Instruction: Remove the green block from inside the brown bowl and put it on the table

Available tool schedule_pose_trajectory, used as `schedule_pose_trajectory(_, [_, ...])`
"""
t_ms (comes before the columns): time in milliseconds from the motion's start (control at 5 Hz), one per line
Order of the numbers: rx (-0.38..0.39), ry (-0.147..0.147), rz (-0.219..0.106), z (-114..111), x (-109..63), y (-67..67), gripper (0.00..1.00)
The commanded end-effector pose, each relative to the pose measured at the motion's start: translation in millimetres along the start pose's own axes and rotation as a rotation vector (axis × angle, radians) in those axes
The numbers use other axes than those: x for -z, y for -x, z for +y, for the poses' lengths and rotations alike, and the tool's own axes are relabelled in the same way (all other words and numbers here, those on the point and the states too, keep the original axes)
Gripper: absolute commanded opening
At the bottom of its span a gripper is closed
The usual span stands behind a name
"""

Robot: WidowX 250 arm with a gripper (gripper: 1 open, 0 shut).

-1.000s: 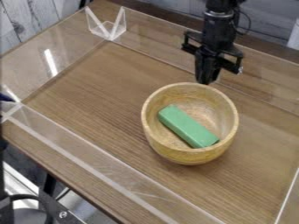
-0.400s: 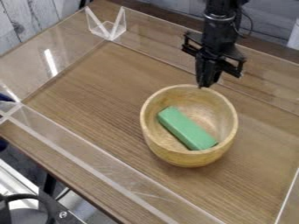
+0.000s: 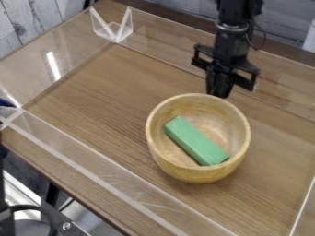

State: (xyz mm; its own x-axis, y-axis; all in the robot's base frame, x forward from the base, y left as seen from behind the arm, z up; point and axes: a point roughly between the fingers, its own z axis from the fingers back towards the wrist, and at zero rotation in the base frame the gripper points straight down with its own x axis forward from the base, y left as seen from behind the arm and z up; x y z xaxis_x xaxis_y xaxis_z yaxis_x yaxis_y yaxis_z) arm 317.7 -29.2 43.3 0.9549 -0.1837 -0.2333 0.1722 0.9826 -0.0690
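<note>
Surface: a brown wood-grain tabletop, enclosed by low clear acrylic walls; pale planking is seen beyond the far wall. Brown bowl: round, light tan wood with thick walls, set upright on the surface, right of its centre. Green block: a flat matte green bar, lying inside the brown bowl on its floor, angled diagonally, not lifted. Gripper: black, carried on a dark arm, pointed steeply downward and positioned against the outside of the far rim of the brown bowl; its jaws are pressed together on nothing, apart from the green block.
</note>
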Motion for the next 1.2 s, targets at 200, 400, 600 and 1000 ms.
schedule_pose_trajectory(200, [-0.022,0.045,0.004,0.5,2.2,-8.2,0.0])
schedule_pose_trajectory(400, [0.002,0.049,-0.035,-1.0,-18.1,-0.2,0.0])
schedule_pose_trajectory(600, [0.027,0.056,-0.065,-1.6,-32.4,6.3,0.0])
schedule_pose_trajectory(1000, [0.037,0.063,-0.02,-0.2,-15.6,-3.7,0.0])
